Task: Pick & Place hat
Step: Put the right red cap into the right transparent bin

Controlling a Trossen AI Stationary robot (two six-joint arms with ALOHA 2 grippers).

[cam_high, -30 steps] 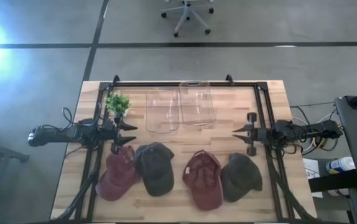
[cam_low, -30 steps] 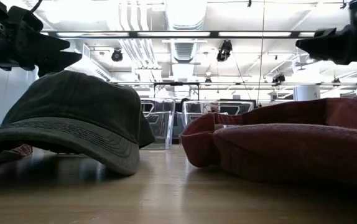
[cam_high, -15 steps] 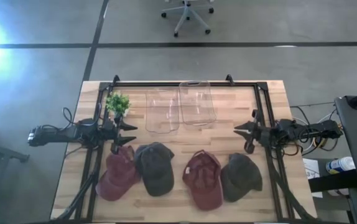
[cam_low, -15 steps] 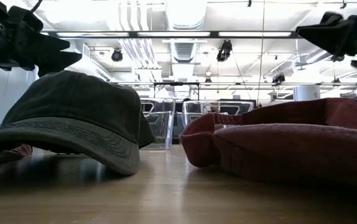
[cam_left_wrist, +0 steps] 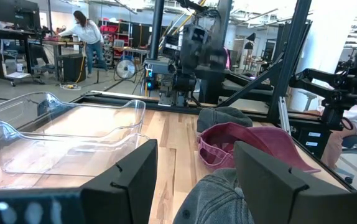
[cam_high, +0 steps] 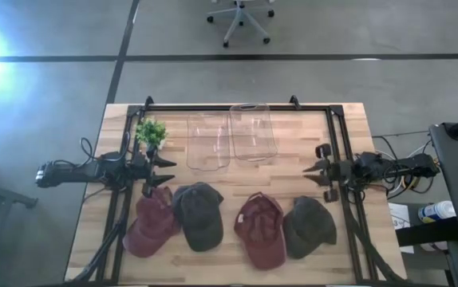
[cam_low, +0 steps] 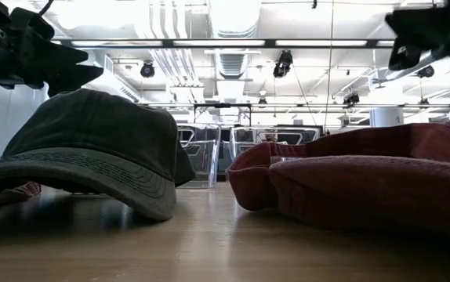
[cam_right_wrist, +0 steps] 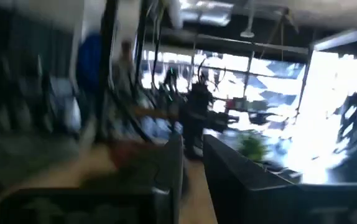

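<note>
Blurring smears most of the right wrist view, so little there can be read beyond two dark fingers point(cam_right_wrist: 172, 168) standing close together with a narrow gap. In the low view the near grey hat point(cam_low: 92, 149) and the near red hat point(cam_low: 350, 180) fill the frame and hide the other two hats almost wholly.

Two clear bins sit side by side at the far middle of the table point(cam_high: 237, 263): the left bin point(cam_high: 207, 142) and the right bin point(cam_high: 253, 133). Both look empty, though their clear walls make that hard to confirm. A small green plant point(cam_high: 151, 132) stands just beside the left bin.

Four hats lie in a row along the table's near edge. From the left: a red hat point(cam_high: 151, 223), a dark grey hat point(cam_high: 198, 215), a second red hat point(cam_high: 261, 229) and a second grey hat point(cam_high: 309, 226). The dark grey hat's brim points toward the near edge, its long axis running from the far edge to the near one. The second red hat appears to lie crown down, its hollow showing.

The left end effector point(cam_high: 163, 174) hovers just beyond the left red hat's far end, jaws wide and holding nothing. The right end effector point(cam_high: 318, 170) hangs at the table's right side, just beyond the second grey hat, jaws narrow and empty.
</note>
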